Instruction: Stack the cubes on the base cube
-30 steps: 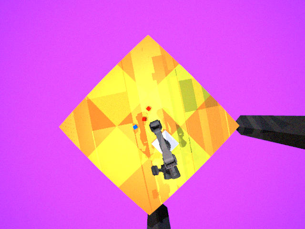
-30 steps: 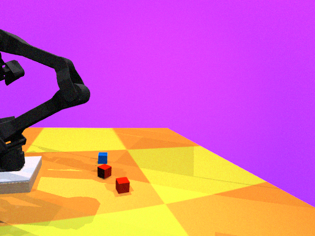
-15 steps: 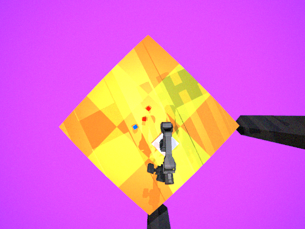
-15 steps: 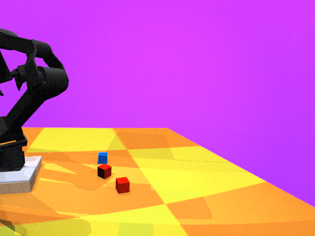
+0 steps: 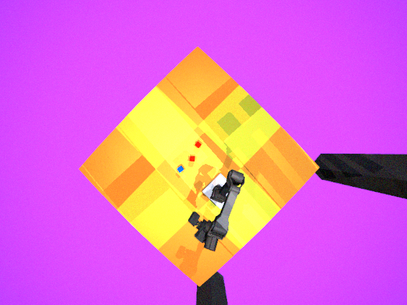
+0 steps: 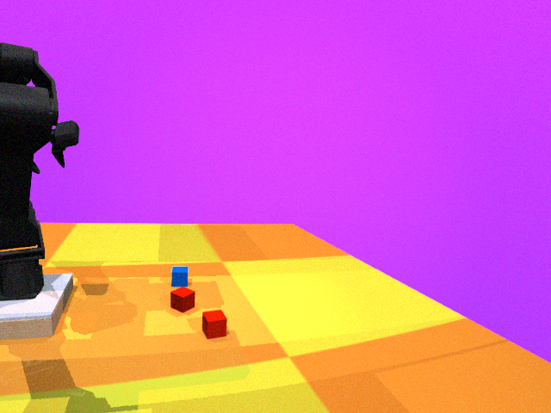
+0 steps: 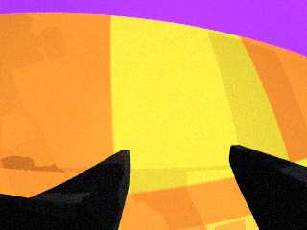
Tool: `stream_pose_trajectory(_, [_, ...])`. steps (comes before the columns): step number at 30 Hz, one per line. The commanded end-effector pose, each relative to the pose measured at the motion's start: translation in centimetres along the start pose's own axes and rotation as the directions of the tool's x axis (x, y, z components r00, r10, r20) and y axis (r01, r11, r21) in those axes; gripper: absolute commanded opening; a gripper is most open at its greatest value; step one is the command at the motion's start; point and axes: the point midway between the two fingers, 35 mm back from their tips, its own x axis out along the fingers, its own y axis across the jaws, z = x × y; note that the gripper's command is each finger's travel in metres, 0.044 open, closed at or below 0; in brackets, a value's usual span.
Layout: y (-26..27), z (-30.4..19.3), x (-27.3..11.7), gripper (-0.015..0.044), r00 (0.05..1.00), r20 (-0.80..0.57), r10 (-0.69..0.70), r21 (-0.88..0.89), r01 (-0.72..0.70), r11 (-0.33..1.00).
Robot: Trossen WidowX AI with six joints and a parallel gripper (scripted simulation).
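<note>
Orange and yellow patches cover the diamond-shaped table top (image 5: 147, 111) (image 6: 355, 288) (image 7: 168, 86), and we've got three cubes down on it! Seen from above, they string out close to the middle: the blue cube (image 5: 180, 169) (image 6: 179, 276) sits toward the left corner, one red cube (image 5: 191, 158) (image 6: 182, 299) is next along, and the other red cube (image 5: 198, 144) (image 6: 214, 324) lies farthest toward the top corner. All three stand apart, each resting level on the surface, nothing stacked! Which one is the fixed base, I can't tell from here.

Now to the black arm (image 5: 228, 210) (image 6: 27, 107), rising from its white base plate (image 5: 210, 190) (image 6: 62, 306) between the cubes and the lower right edge. It's folded back, with its wrist end toward the bottom corner in the top view, well away from the cubes. And the gripper (image 5: 201, 225) (image 6: 51, 169) (image 7: 180, 155)? High above the surface, fingers spread, with nothing pinched between them! Through the wrist view, those dark fingertips frame a yellow patch, the table's far edge curving across beyond against the purple background (image 7: 192, 11).
</note>
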Motion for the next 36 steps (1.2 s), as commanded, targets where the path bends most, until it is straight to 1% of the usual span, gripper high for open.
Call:
stream_pose_trajectory(1, [-1.2,-0.1,0.9,0.0265,0.998,-0.059,-0.038,0.084,0.043,0.996])
stream_pose_trajectory(10, [-4.8,-0.7,2.9,0.0265,0.971,-0.211,-0.116,0.287,0.175,0.942])
stream_pose_trajectory(18, [-8.3,-1.9,4.4,0.0265,0.928,-0.343,-0.148,0.452,0.301,0.840])
stream_pose_trajectory(27, [-12.4,-4.0,5.6,0.0265,0.867,-0.479,-0.140,0.605,0.441,0.663])
stream_pose_trajectory(36, [-16.6,-7.0,6.1,0.0265,0.804,-0.587,-0.091,0.706,0.564,0.429])
